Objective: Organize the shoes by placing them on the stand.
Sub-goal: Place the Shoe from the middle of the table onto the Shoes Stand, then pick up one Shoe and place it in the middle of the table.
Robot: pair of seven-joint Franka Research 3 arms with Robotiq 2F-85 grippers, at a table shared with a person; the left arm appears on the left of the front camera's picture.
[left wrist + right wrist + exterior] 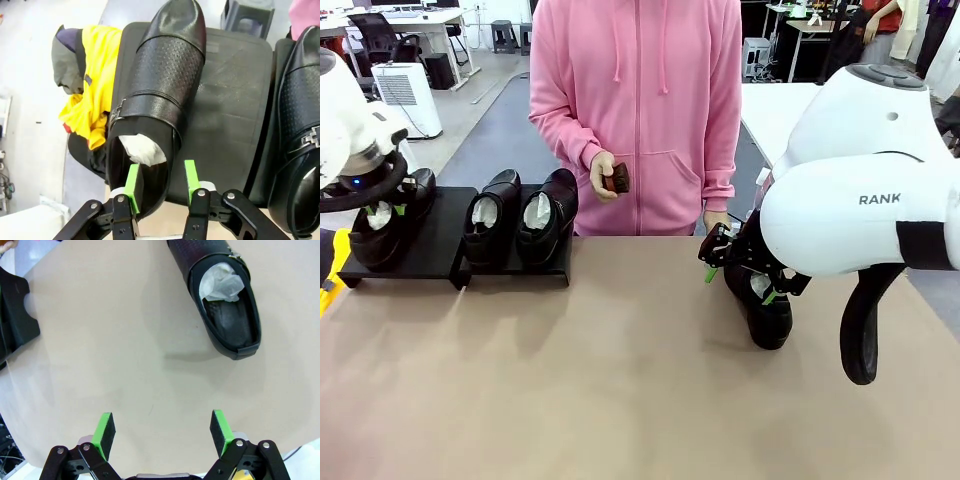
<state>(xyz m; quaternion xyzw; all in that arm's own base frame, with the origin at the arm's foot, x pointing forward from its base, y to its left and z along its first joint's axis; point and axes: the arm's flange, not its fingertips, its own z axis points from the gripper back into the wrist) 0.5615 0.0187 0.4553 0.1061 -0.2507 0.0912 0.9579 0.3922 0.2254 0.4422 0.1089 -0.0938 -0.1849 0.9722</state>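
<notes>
Three glossy black shoes rest on the low black stand [430, 250]: one on its left section [380, 232] and a pair on its right section [490, 215] [548, 210]. My left gripper [382, 212] is at the left shoe's heel. In the left wrist view that shoe [160, 85] lies on the stand [230, 110], and the left gripper [161, 185] straddles its heel wall, open, one pad inside and one outside. A fourth shoe [768, 305] lies on the table under my right gripper [740, 283]. The right gripper [162, 427] hangs open above bare table, with that shoe [220, 295] ahead of it.
A person in a pink hoodie stands at the far edge, holding a small brown object [616, 178] in one hand. Yellow cloth [97, 90] lies beyond the stand's left end. The tan tabletop [570, 380] stretches bare between the stand and the fourth shoe.
</notes>
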